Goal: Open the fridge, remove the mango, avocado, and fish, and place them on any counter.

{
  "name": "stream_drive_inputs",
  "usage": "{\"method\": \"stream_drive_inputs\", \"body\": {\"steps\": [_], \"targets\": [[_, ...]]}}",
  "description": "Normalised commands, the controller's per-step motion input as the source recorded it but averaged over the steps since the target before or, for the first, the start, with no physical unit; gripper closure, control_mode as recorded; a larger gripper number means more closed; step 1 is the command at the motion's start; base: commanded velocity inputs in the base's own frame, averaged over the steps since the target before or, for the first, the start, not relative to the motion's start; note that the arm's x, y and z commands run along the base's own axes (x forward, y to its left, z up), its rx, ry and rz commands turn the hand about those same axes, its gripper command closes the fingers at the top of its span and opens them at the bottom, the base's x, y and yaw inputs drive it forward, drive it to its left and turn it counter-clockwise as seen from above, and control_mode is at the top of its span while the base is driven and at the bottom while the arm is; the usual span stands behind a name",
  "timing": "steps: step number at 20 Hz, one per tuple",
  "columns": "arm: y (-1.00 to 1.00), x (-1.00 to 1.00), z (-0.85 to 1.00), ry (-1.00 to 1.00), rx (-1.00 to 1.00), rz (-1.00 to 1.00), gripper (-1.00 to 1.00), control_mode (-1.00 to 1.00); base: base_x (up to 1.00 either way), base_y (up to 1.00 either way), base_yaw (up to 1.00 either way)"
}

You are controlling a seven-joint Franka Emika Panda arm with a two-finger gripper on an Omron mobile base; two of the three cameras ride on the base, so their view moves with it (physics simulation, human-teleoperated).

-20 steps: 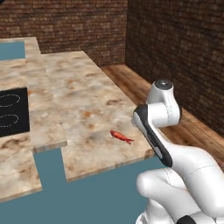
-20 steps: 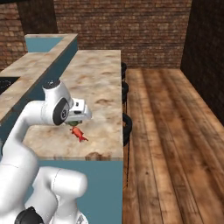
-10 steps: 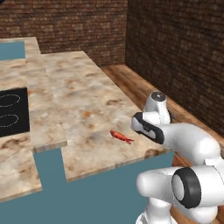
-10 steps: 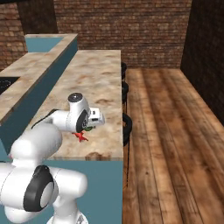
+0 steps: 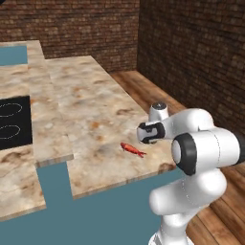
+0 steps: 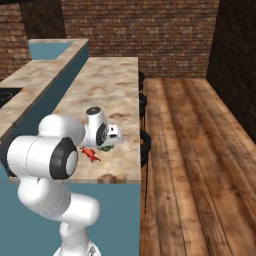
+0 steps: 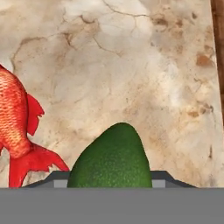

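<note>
My gripper (image 7: 109,175) is shut on a dark green avocado (image 7: 111,159) and hangs low over the beige speckled counter (image 5: 86,110), close to its front right corner. In the right base view the avocado (image 6: 105,148) shows as a green patch under the hand (image 6: 107,135). A red fish (image 5: 132,149) lies flat on the counter just left of the hand, also seen as the fish (image 6: 90,154) and up close as the fish (image 7: 15,118) beside the avocado. The fridge and the mango are out of view.
A black cooktop (image 5: 12,122) with white rings is set in the counter far to the left. Dark stools (image 6: 144,145) stand along the counter's right edge above a wooden floor (image 6: 200,150). A raised teal-sided ledge (image 6: 55,50) runs at the back left.
The arm has folded down and forward, bringing the hand with the avocado low over the counter next to the fish. The fish has stayed in place.
</note>
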Motion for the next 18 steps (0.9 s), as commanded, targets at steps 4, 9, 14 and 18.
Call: {"method": "stream_drive_inputs", "body": {"steps": [4, 9, 14, 18], "targets": [[0.00, 0.02, -0.61, -0.09, -0.06, 0.00, 1.00, -1.00, 0.00, 0.00, 0.00], [-0.02, 0.02, -0.15, -0.05, 0.00, 0.00, -1.00, -1.00, 0.00, 0.00, 0.00], [-0.13, 0.00, 0.40, -0.01, 0.13, 0.00, -1.00, -1.00, 0.00, 0.00, 0.00], [0.00, 0.00, 0.96, 0.00, 0.19, 0.00, -1.00, -1.00, 0.00, 0.00, 0.00]]}}
